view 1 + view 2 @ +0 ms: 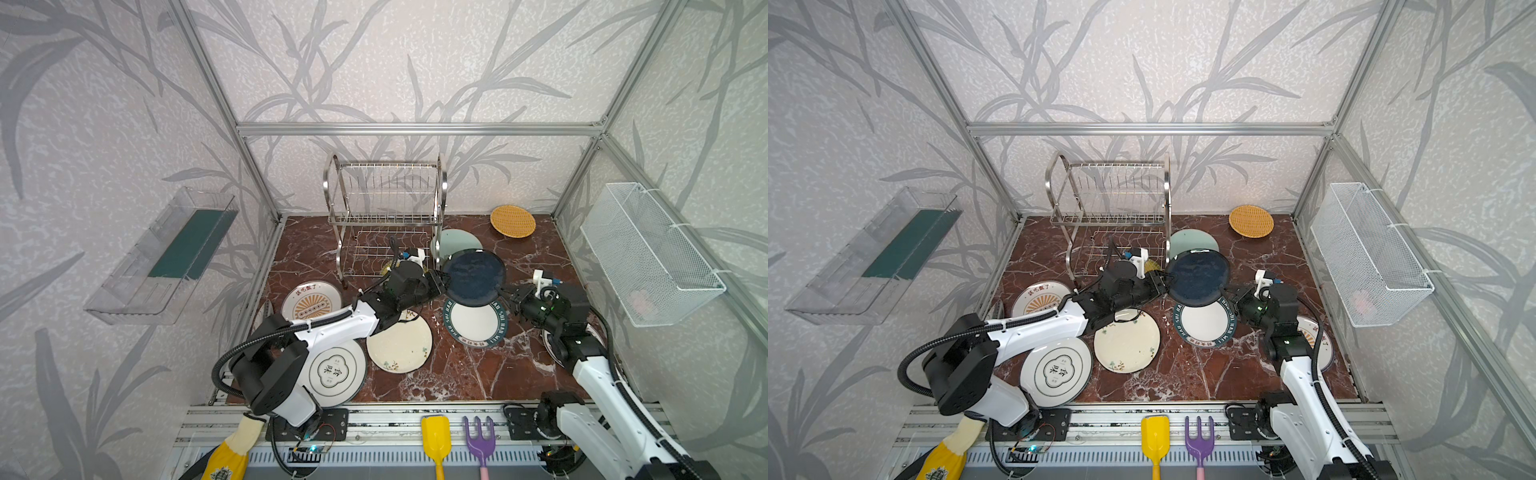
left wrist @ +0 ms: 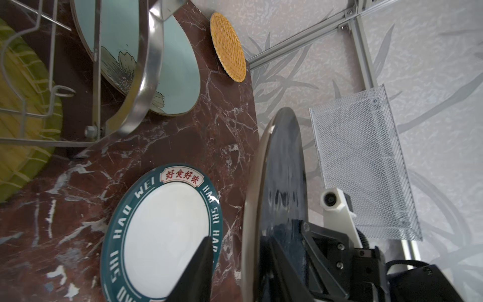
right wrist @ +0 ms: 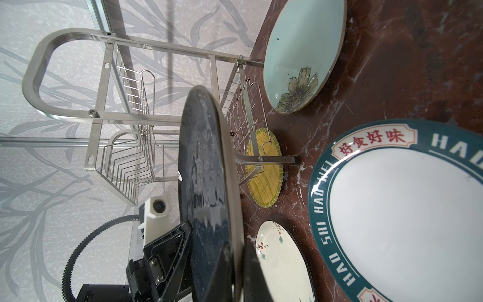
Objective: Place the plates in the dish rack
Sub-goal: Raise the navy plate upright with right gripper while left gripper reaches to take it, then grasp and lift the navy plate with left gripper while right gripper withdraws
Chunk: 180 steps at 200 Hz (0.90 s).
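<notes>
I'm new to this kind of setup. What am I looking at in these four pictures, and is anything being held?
The left arm and right arm are robot arms, each ending in a two-fingered gripper. Two pictures look down from overhead and are almost identical. The other two come from a camera on each arm's wrist. Plates such as the cream plate lie flat on the marble table. A steel dish rack stands at the back, with no plate in its upper slots. The right gripper is clamped on the rim of a black plate, holding it in the air. The left gripper straddles the opposite rim, its jaws not closed on it.
</notes>
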{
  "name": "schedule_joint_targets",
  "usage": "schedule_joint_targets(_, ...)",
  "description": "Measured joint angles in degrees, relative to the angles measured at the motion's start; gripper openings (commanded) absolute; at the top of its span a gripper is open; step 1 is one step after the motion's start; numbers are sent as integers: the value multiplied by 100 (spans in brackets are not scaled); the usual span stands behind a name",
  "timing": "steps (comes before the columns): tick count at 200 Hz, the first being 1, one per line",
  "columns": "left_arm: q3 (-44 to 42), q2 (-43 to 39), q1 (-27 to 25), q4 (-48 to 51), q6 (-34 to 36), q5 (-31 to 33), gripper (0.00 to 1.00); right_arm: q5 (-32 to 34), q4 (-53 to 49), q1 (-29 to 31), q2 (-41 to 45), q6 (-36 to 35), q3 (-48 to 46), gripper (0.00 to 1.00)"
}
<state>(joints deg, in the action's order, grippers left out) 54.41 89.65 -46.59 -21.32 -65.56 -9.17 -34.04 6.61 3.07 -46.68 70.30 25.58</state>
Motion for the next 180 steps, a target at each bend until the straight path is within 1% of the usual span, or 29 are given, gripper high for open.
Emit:
schedule_joint_targets(7, 0, 20, -24, -79, -109, 46, 20, -24, 33, 0, -7, 15, -11, 0)
schedule_joint_targets(27, -7, 46, -74, -365, -387, 173, 0, -72, 118, -2, -72, 118, -17, 0)
schedule_joint_targets(40, -55, 46, -94, -511, -487, 256, 0, -85, 313, -15, -142, 203, -33, 1)
schedule_joint_targets(42, -72, 46, -98, -575, -527, 275, 0, -85, 345, -15, -151, 216, -33, 3)
schedule_joint_targets(48, -109, 44, -116, -654, -538, 334, 0, -105, 365, -17, -168, 243, -33, 19)
schedule_joint_targets(49, -111, 44, -120, -660, -542, 334, 0, -105, 367, -20, -168, 245, -33, 21)
schedule_joint_targets(55, -162, 26, -157, -713, -610, 415, 0, -116, 407, -24, -190, 205, -33, 41)
schedule_joint_targets(60, -214, 2, -199, -743, -654, 494, 0, -184, 459, -26, -195, 195, -33, 53)
schedule_joint_targets(65, -254, -22, -238, -741, -680, 573, 0, -221, 481, -17, -192, 116, -22, 62)
schedule_joint_targets(66, -254, -22, -238, -741, -680, 573, 0, -221, 481, -17, -192, 116, -22, 62)
schedule_joint_targets(67, -269, -31, -251, -741, -678, 597, 0, -234, 487, -13, -186, 92, -20, 65)
schedule_joint_targets(72, -326, -63, -299, -728, -708, 675, 0, -260, 474, 7, -170, -20, 2, 73)
schedule_joint_targets(77, -378, -94, -345, -713, -715, 741, 0, -280, 452, 13, -164, -92, 26, 80)
schedule_joint_targets(81, -422, -133, -378, -688, -723, 789, 0, -275, 396, 20, -162, -192, 59, 83)
schedule_joint_targets(101, -791, -516, -562, -542, -752, 1073, 0, -146, -118, 74, -229, -750, 422, 90)
schedule_joint_targets(102, -852, -595, -581, -525, -752, 1102, 0, -131, -140, 76, -236, -798, 446, 93)
schedule_joint_targets(108, -970, -769, -603, -444, -748, 1134, 0, -79, -203, 76, -306, -935, 557, 95)
schedule_joint_targets(127, -1384, -1506, -704, 94, -601, 1244, 0, 221, -214, 72, -608, -1405, 986, 100)
schedule_joint_targets(161, -1456, -2736, -872, 1738, -70, 1423, 0, 546, 81, 122, -1102, -1932, 1440, 99)
schedule_joint_targets(180, -1423, -3442, -907, 2433, 262, 1488, 0, 509, 378, 245, -1375, -2107, 1508, 99)
